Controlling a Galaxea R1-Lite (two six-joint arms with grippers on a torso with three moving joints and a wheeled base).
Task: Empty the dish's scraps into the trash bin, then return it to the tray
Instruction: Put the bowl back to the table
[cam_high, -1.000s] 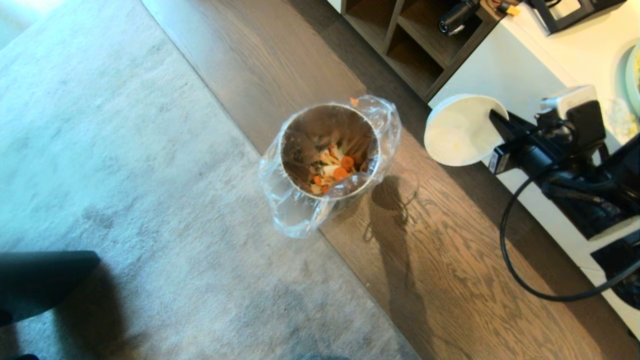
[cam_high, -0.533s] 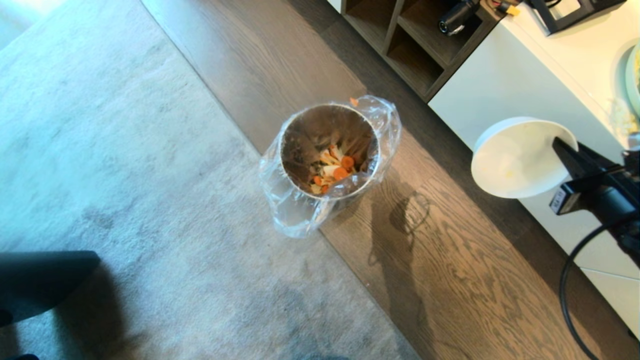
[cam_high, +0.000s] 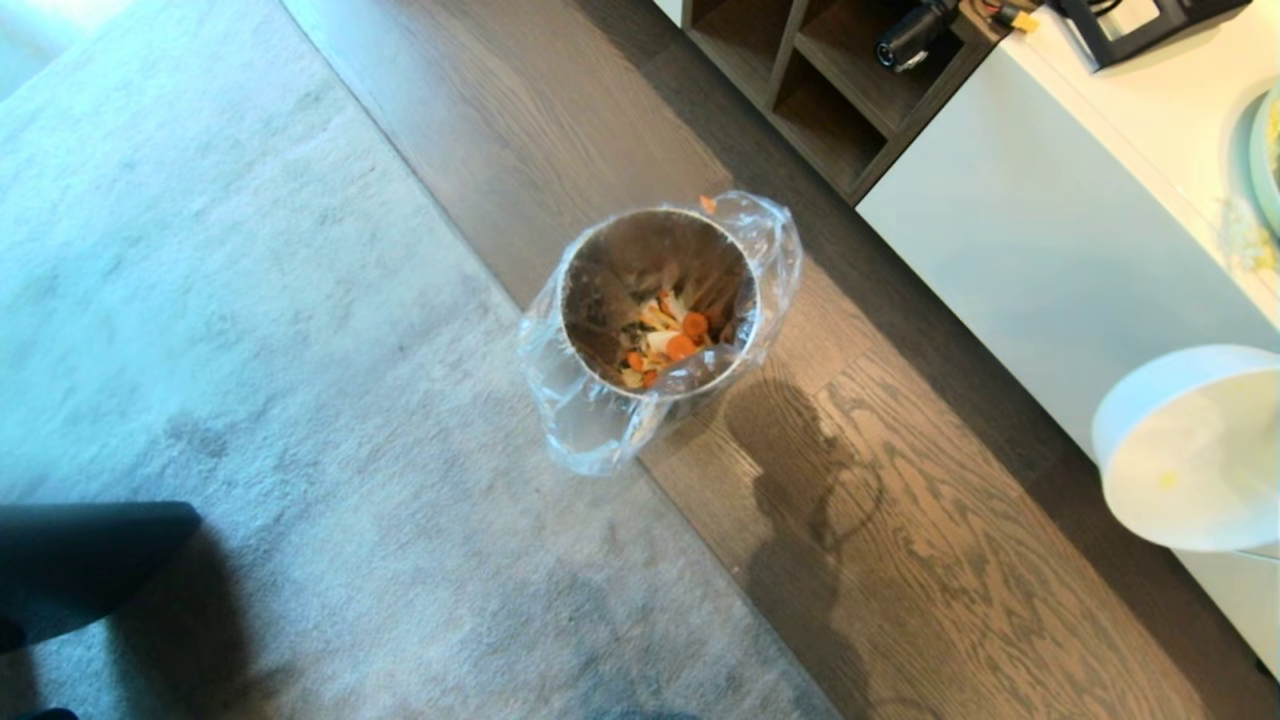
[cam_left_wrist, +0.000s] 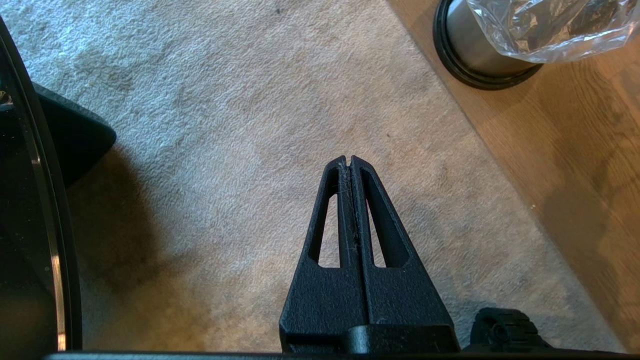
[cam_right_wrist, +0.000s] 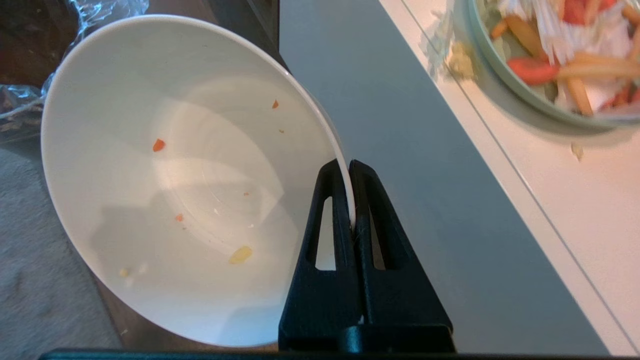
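The dish (cam_right_wrist: 175, 175), a glossy white bowl, hangs tilted in the air beside the white counter, at the right edge of the head view (cam_high: 1190, 450). My right gripper (cam_right_wrist: 348, 165) is shut on its rim; the arm itself is outside the head view. Only a few orange and yellow crumbs cling inside the dish. The steel trash bin (cam_high: 655, 300) with its clear liner stands on the floor to the left of the dish, and the scraps (cam_high: 670, 340) lie at its bottom. My left gripper (cam_left_wrist: 348, 159) hangs shut and empty over the carpet, near the bin's base (cam_left_wrist: 475, 50). The tray is out of view.
A white counter (cam_high: 1050, 230) runs along the right, carrying a pale-green plate of food (cam_right_wrist: 550, 50). A wooden shelf unit (cam_high: 800, 80) stands behind the bin. One orange bit (cam_high: 708, 203) sits on the liner's edge. Grey carpet (cam_high: 250, 350) covers the left; a dark shape (cam_high: 80, 560) lies at the lower left.
The dish has swung away from the bin, to the right and nearer the robot along the counter front. The right arm has left the head view.
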